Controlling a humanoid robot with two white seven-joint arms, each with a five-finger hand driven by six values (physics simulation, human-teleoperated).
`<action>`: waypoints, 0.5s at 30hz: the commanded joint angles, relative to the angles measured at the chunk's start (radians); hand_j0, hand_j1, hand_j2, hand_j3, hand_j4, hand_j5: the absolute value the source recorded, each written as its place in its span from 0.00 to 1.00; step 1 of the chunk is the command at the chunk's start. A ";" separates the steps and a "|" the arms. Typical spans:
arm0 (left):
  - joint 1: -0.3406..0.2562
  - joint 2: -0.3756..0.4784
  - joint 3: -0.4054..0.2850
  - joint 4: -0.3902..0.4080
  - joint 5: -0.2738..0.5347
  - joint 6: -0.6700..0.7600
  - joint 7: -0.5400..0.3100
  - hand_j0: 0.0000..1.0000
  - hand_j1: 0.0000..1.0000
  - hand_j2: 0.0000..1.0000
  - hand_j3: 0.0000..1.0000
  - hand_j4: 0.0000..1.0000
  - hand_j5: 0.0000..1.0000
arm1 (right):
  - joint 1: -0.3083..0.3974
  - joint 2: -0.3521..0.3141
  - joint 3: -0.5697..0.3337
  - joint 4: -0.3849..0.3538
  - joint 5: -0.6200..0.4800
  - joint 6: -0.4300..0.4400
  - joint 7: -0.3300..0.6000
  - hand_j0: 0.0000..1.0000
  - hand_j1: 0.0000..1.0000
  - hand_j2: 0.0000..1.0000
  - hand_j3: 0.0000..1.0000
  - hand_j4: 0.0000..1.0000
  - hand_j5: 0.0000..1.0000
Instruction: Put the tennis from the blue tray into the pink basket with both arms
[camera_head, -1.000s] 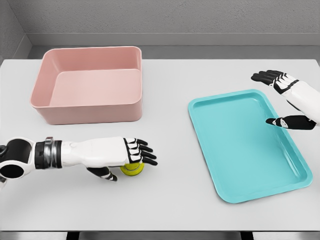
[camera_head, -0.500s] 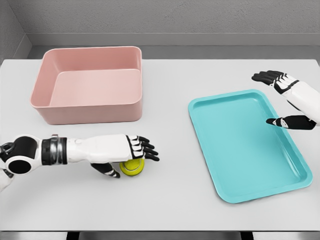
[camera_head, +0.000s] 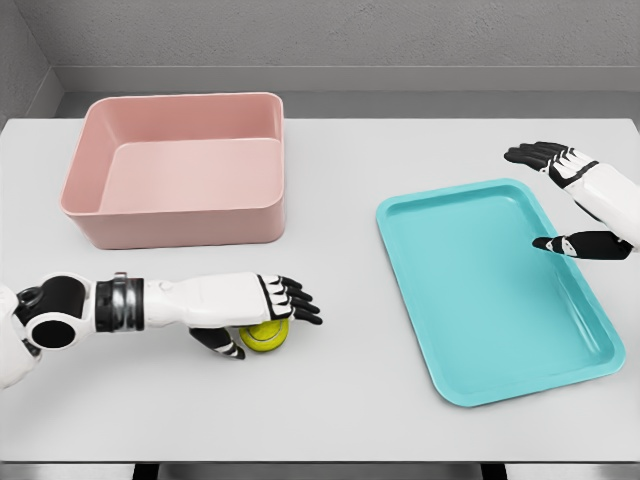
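1. The left hand (camera_head: 262, 305) is laid over the tennis ball (camera_head: 264, 335) on the table (camera_head: 340, 400); a closed grip cannot be confirmed.
2. The ball is partly hidden by the hand.
3. The right hand (camera_head: 578, 200) is held spread above the blue tray (camera_head: 480, 370), holding nothing.
4. The pink basket (camera_head: 175, 225) is seen far left, against grey walls.

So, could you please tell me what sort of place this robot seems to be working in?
Most likely a bare simulated test bench, not a real room: a plain white table against blank grey walls, holding only a pink basket, a blue tray and a tennis ball under the left hand.
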 joint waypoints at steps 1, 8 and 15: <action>0.000 -0.005 -0.003 0.007 0.006 0.001 -0.009 1.00 1.00 1.00 1.00 1.00 1.00 | 0.000 -0.001 0.000 0.000 -0.008 0.003 -0.001 1.00 1.00 1.00 1.00 1.00 1.00; 0.002 -0.005 -0.003 0.008 0.005 0.001 -0.045 0.79 0.79 0.79 0.79 0.79 0.79 | 0.000 -0.001 0.000 -0.002 -0.008 0.003 -0.001 1.00 1.00 1.00 1.00 1.00 1.00; -0.002 -0.005 -0.003 0.008 0.006 0.001 -0.071 0.64 0.64 0.64 0.64 0.64 0.64 | 0.000 -0.001 0.000 -0.002 -0.008 0.003 -0.001 1.00 1.00 1.00 1.00 1.00 1.00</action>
